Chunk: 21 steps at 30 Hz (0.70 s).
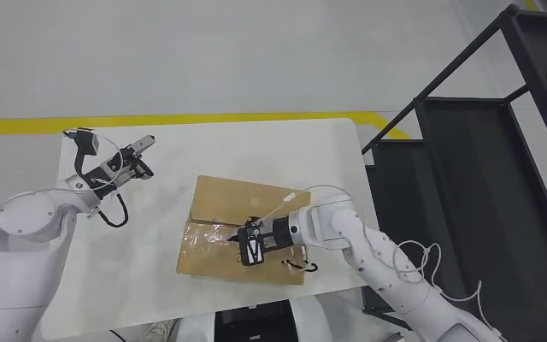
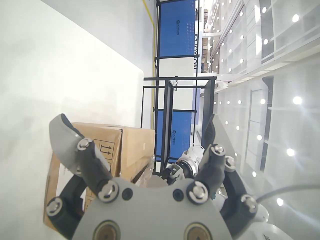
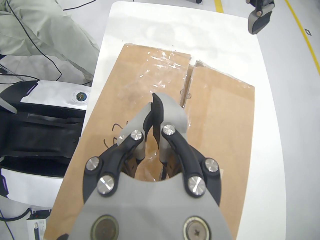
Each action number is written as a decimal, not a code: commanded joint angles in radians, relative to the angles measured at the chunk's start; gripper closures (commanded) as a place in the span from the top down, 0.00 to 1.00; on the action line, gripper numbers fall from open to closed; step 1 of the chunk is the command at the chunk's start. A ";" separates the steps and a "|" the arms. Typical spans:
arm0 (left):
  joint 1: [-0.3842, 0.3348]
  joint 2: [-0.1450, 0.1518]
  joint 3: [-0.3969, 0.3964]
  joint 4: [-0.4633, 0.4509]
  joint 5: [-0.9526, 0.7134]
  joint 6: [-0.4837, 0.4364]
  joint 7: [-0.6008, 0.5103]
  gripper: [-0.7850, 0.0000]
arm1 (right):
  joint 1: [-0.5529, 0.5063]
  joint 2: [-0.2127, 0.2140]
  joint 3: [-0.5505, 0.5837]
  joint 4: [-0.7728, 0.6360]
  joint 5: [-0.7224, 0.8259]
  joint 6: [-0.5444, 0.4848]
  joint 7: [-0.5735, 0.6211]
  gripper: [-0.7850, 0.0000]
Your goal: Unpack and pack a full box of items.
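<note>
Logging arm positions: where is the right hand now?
In the top view, the right hand is over the cardboard box on the table, at its taped seam.

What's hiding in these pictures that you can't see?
1. Inside the cardboard box: it's closed, with tape over the seam, every view.
2. Whether the right claw touches the tape: its own tip hides that, right wrist view.
3. Part of the box's side, left wrist view: behind the left claw.

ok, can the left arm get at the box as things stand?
Probably yes. The left gripper is open over bare table beside the box, nothing between them. The right gripper, shut, is over the taped seam, so that middle strip looks taken.
</note>
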 commanded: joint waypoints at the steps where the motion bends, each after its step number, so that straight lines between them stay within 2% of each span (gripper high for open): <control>1: -0.001 -0.001 0.004 0.001 0.002 0.001 0.000 1.00 | -0.024 0.007 0.020 -0.011 0.000 -0.003 -0.010 0.00; 8: -0.019 -0.007 0.027 0.011 0.008 0.006 -0.001 1.00 | -0.102 0.029 0.083 0.034 0.030 -0.004 -0.066 0.00; 11: -0.027 -0.009 0.036 0.016 0.012 0.009 -0.001 1.00 | -0.095 0.028 0.077 0.099 0.045 0.028 -0.069 0.00; 15: -0.034 -0.011 0.040 0.021 0.018 0.012 -0.001 1.00 | -0.062 0.023 0.060 0.151 0.081 0.022 -0.134 0.00; 21: -0.033 -0.012 0.033 0.021 0.013 0.014 -0.003 1.00 | -0.087 0.036 0.086 0.065 0.031 -0.021 -0.269 0.00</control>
